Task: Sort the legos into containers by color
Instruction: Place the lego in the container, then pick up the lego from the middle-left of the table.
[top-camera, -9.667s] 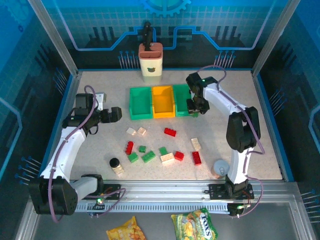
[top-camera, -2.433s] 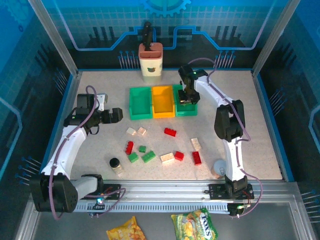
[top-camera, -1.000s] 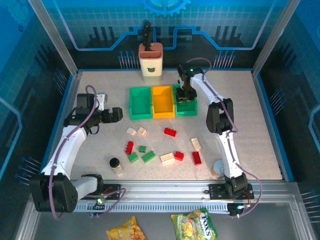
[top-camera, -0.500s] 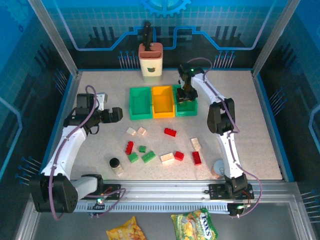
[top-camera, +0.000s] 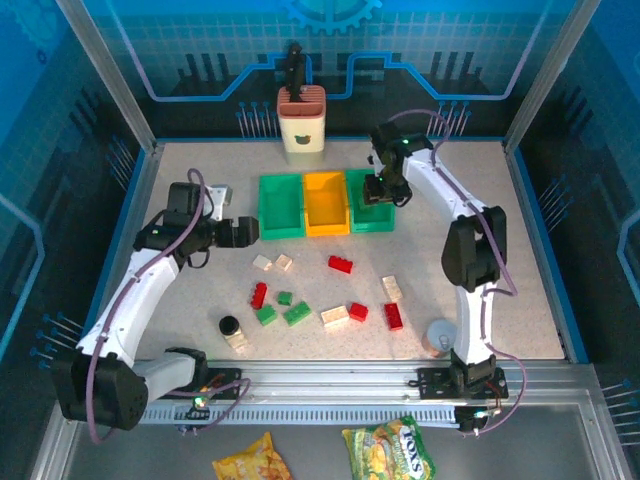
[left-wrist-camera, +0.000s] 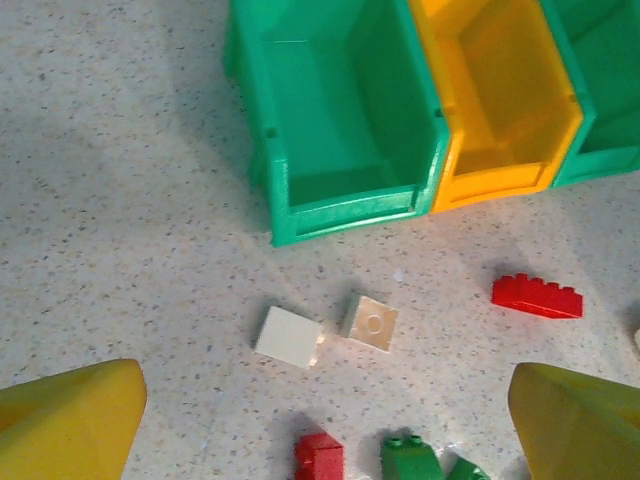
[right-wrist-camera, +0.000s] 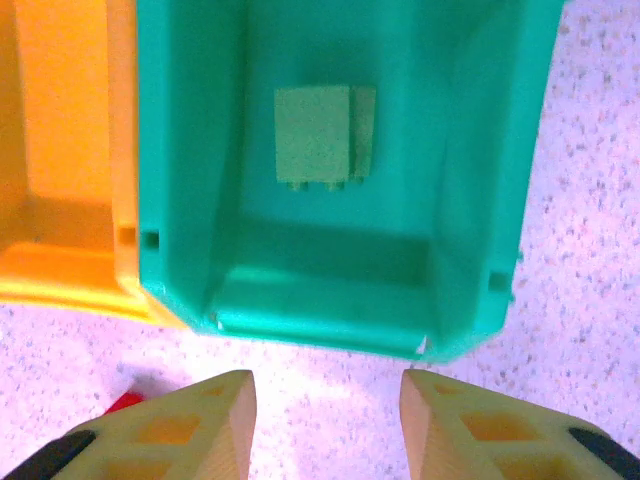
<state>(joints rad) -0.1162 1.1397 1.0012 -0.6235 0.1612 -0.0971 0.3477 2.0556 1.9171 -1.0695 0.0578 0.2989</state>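
Three bins stand in a row: left green bin (top-camera: 281, 205), orange-yellow bin (top-camera: 326, 203), right green bin (top-camera: 370, 212). My right gripper (top-camera: 381, 196) hangs open over the right green bin's near wall (right-wrist-camera: 330, 310); one green brick (right-wrist-camera: 322, 133) lies inside. My left gripper (top-camera: 245, 232) is open and empty above two cream bricks (left-wrist-camera: 289, 337) (left-wrist-camera: 371, 322). Red (top-camera: 340, 264), green (top-camera: 297, 314) and cream (top-camera: 335, 317) bricks lie scattered on the table in front of the bins.
A small black-capped jar (top-camera: 230, 325) stands front left and a grey round cup (top-camera: 440, 335) front right. A tall cream holder (top-camera: 301, 125) stands behind the bins. The left green bin (left-wrist-camera: 340, 120) and orange-yellow bin (left-wrist-camera: 500, 100) hold nothing.
My left gripper has moved right, toward the cream bricks and the bins. The right arm has swung its elbow out while its gripper stays at the right green bin. One green brick has left the table.
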